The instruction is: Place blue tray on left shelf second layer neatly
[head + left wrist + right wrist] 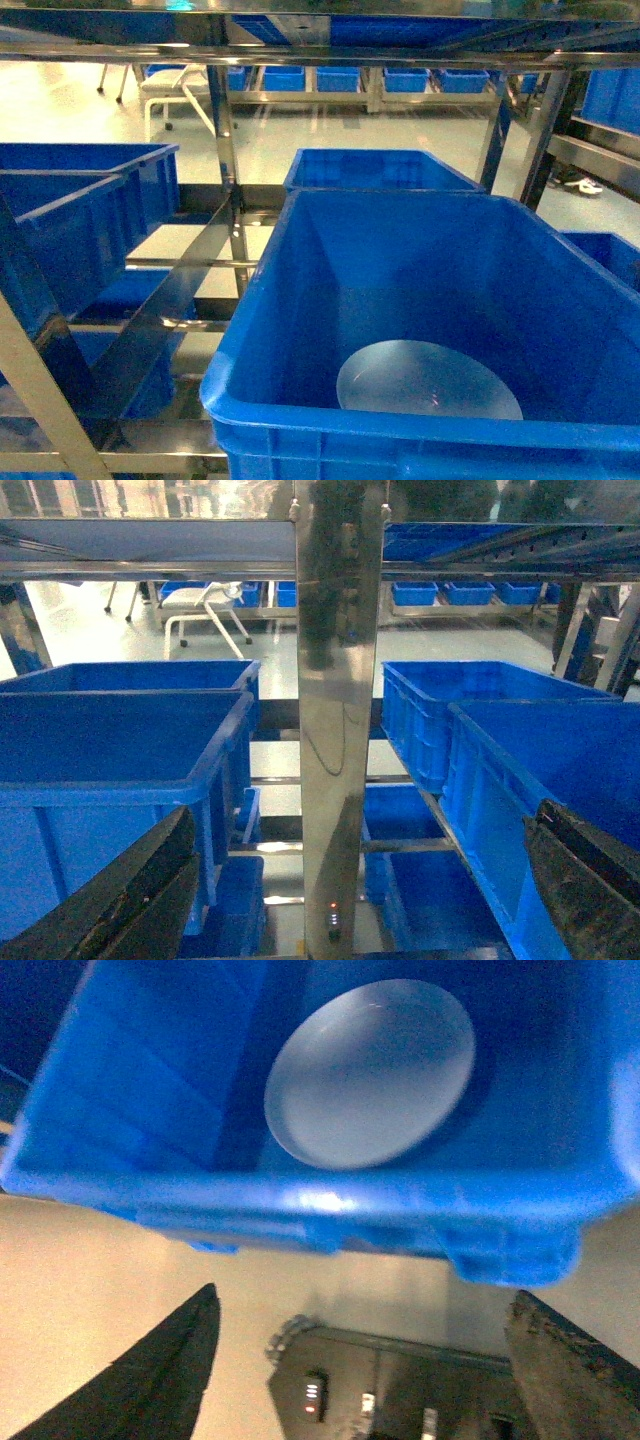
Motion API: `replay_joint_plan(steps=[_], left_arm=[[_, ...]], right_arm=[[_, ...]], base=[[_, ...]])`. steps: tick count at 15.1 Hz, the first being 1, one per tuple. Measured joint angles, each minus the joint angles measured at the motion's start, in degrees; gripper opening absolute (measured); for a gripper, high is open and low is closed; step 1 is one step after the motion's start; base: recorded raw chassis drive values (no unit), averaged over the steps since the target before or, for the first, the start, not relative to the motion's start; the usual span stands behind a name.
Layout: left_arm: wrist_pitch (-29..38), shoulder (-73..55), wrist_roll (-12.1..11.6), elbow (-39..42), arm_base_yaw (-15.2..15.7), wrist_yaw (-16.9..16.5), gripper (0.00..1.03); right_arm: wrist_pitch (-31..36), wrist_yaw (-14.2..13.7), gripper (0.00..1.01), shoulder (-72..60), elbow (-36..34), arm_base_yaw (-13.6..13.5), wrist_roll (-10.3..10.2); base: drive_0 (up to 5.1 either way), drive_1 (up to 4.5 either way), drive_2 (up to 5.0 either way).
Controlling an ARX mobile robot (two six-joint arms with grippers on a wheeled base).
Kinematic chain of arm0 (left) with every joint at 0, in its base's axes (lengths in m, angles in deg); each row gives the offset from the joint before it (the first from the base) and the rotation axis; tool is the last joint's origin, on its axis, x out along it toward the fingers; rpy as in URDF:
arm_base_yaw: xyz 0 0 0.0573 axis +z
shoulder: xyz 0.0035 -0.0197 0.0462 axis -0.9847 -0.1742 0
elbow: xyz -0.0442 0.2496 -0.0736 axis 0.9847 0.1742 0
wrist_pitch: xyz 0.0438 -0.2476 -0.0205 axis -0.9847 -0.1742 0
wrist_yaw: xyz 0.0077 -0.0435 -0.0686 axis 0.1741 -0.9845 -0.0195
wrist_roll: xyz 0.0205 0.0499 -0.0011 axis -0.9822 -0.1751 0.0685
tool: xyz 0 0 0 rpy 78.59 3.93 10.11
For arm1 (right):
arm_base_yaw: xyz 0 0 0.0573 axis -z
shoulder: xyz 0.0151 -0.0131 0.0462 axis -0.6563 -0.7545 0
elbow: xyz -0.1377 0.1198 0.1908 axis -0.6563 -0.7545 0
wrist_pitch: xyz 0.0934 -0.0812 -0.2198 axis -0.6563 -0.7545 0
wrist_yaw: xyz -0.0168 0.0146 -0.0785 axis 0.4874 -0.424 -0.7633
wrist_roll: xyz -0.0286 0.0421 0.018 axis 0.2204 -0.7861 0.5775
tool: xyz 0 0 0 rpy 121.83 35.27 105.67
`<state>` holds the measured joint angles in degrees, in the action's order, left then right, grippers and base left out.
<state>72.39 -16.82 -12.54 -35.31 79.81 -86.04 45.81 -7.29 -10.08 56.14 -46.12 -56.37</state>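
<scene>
The blue tray (428, 382) lies flat on the floor of a big deep-blue crate (300, 300) right in front of me. From the right wrist view the blue tray (370, 1075) shows as a pale round dish inside the crate (300, 1205). My right gripper (365, 1295) hangs open outside the crate's near wall, above the floor, holding nothing. The left shelf (225, 130) is the shiny steel rack at left. My left gripper (365, 815) is open and empty, facing a steel post (338, 730) of that rack. Neither gripper shows in the head view.
Deep-blue crates (80, 220) sit on the rack at left, and another crate (375, 170) stands behind the near one. A steel shelf edge (320, 50) runs overhead. A white chair (170, 85) and a row of crates (340, 78) are far back. The robot's base (400, 1390) is below the right gripper.
</scene>
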Motion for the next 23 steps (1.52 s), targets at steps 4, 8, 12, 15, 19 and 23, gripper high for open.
replay_joint_plan(steps=[4,8,12,15,19,23], left_arm=[[0.07,0.00,-0.02,0.00,0.15,0.33,0.98],[0.09,0.00,-0.02,0.00,0.15,-0.02,0.98],[0.02,0.00,-0.02,0.00,0.15,-0.02,0.98],[0.04,0.00,0.00,0.00,0.15,0.02,0.98],[0.04,0.00,-0.02,0.00,0.15,0.02,0.98],[0.04,0.00,-0.02,0.00,0.15,0.02,0.98]], right_arm=[[38.99,-25.62,0.62,24.70,-22.23,-1.90,16.15],[43.52,-25.70,0.47,26.60,-22.71,-0.83,17.42],[41.72,-19.74,0.27,30.05,-23.37,4.52,18.14],[38.49,-19.43,0.02,34.16,-25.24,5.11,18.64],[36.54,-19.41,0.02,38.91,-27.28,5.11,18.67],[31.69,-19.39,0.02,44.28,-27.28,5.11,18.67]], base=[[0.0,0.00,0.0],[0.0,0.00,0.0],[0.0,0.00,0.0],[0.0,0.00,0.0],[0.0,0.00,0.0],[0.0,0.00,0.0]])
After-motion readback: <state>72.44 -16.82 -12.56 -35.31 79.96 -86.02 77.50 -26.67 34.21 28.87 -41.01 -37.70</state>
